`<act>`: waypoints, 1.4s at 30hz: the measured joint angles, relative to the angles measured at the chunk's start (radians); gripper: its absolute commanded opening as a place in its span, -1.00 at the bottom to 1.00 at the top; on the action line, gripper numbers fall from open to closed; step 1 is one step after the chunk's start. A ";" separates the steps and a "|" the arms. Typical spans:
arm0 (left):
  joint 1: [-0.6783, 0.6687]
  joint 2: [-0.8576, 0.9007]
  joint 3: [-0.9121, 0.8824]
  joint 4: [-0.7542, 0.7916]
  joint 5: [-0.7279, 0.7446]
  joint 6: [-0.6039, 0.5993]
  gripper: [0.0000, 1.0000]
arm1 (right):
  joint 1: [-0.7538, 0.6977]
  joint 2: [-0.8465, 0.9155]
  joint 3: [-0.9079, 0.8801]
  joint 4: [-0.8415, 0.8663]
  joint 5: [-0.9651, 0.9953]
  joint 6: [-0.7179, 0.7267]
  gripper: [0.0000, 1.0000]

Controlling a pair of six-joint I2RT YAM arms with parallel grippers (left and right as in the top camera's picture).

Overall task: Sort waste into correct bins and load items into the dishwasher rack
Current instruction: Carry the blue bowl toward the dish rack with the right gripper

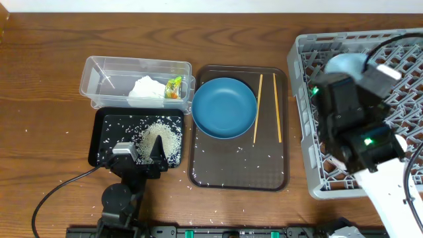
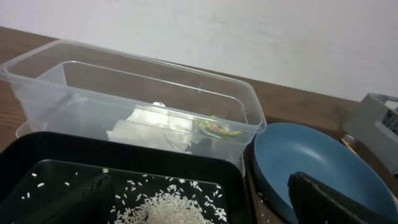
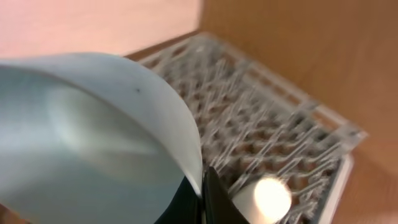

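Already the crumpled napkin [image 1: 147, 87] and snack wrapper [image 1: 173, 88] lie in the clear tub [image 1: 99, 73] toward the tabletop's [image 1: 39, 132] far left. Most of the rice [image 1: 162, 139] is heaped in the black tray [image 1: 102, 155], though stray grains dot the tabletop. My right pincer [image 3: 202, 193] is clamped on the white bowl's [image 3: 93, 137] rim above the rack [image 1: 304, 53] at the right edge. My left pincer [image 1: 141, 151] hangs wide open over the black tray, holding nothing. By my reckoning the blue plate [image 1: 225, 107] and chopsticks [image 1: 258, 109] on the brown tray [image 1: 238, 175] are yet to load.

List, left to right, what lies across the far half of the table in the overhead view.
tub → plate → chopsticks → rack
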 measured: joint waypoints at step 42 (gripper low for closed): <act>0.000 0.000 0.000 0.000 0.000 0.000 0.83 | -0.052 0.605 -0.001 0.158 0.004 -0.352 0.79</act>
